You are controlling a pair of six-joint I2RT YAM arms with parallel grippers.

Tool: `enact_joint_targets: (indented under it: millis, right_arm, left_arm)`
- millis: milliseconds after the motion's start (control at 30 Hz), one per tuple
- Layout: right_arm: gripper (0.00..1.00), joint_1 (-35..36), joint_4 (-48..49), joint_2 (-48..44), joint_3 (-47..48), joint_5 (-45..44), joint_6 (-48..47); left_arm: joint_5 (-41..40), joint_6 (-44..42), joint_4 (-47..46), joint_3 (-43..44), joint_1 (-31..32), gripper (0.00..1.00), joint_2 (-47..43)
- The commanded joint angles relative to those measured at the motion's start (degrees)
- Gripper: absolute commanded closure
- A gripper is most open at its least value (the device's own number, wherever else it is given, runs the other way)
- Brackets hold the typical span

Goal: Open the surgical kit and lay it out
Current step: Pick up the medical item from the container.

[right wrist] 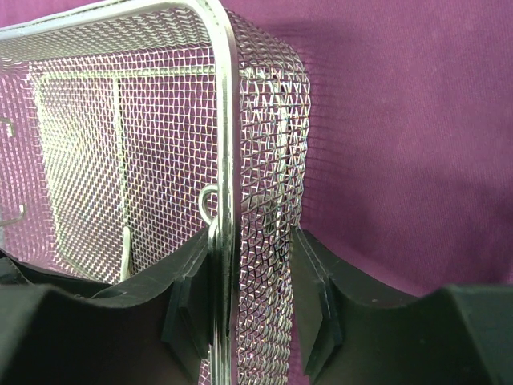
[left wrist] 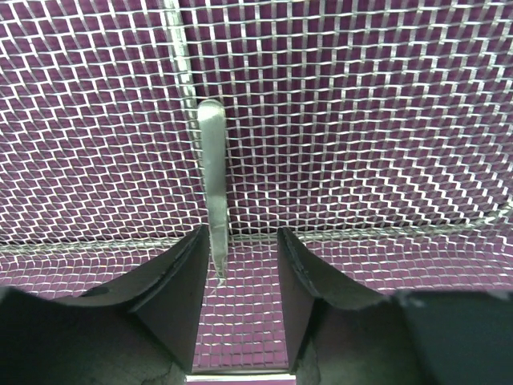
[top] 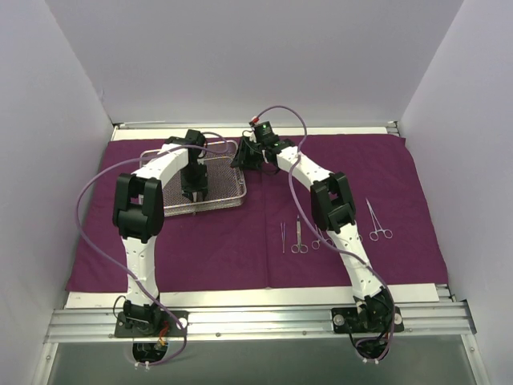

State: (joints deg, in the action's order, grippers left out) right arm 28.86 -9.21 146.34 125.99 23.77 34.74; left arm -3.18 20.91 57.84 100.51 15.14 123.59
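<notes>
At the near edge, a pale worktop [top: 240, 298] carries a large deep-purple cloth wrap [top: 240, 249], opened out flat across most of its surface. On the cloth's near right lie three slim steel instruments [top: 298, 237], side by side and apart; the right arm partly covers one, and another lies farther right by itself. Beyond them, left of centre, a rectangular silver wire-mesh tray [top: 232, 200] sits on the cloth. The left hand [top: 195, 195] reaches down inside the tray, its fingers released and apart, straddling the tip of a narrow steel blade [left wrist: 212, 176] that lies on the mesh floor. At the tray's far right corner, the right hand [top: 243, 156] is open astride the tray wall, one finger inside and one outside.
</notes>
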Motion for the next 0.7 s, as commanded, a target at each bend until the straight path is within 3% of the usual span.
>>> enact_joint_targets:
  millis: [0, 467, 667]
  right_arm:
    - [0.66, -0.39, -1.42, -4.49, -1.01, -0.04, -0.20]
    - [0.70, -0.30, -1.33, -3.79, -1.01, -0.04, -0.11]
    - [0.76, 0.05, -1.33, -3.08, -0.58, 0.05, -0.02]
  left_arm:
    - [-0.16, 0.80, -3.00, -0.49, -0.98, 0.53, -1.34]
    - [0.45, 0.01, -6.16, -4.00, -2.57, 0.60, -0.46]
    - [1.77, -0.78, -6.16, -2.34, -3.01, 0.79, 1.30]
